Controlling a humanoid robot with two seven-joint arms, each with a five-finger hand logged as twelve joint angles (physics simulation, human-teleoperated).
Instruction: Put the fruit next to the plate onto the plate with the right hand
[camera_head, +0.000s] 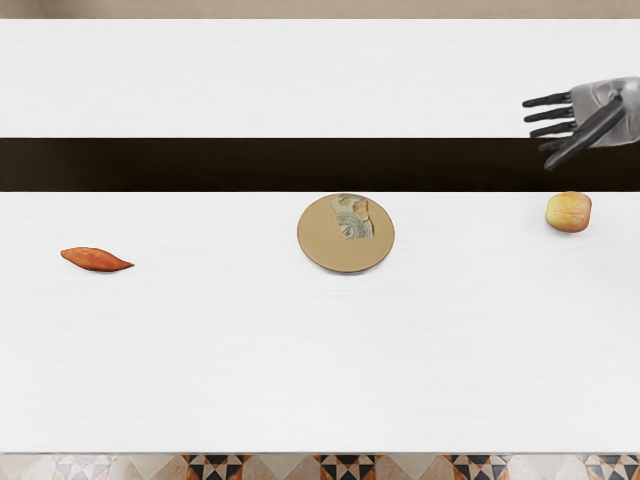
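A round tan plate (345, 233) with a grey-green pattern lies flat at the middle of the white table. A yellow-red apple (568, 212) sits on the table well to the plate's right. My right hand (562, 125) comes in from the right edge, above and behind the apple, over the dark gap. Its dark fingers are spread and hold nothing. An orange sweet potato (96, 260) lies far to the left of the plate.
A dark gap (250, 164) runs across between the near white table (320, 360) and a white surface behind it. Patterned floor tiles (340, 468) show below the table's front edge.
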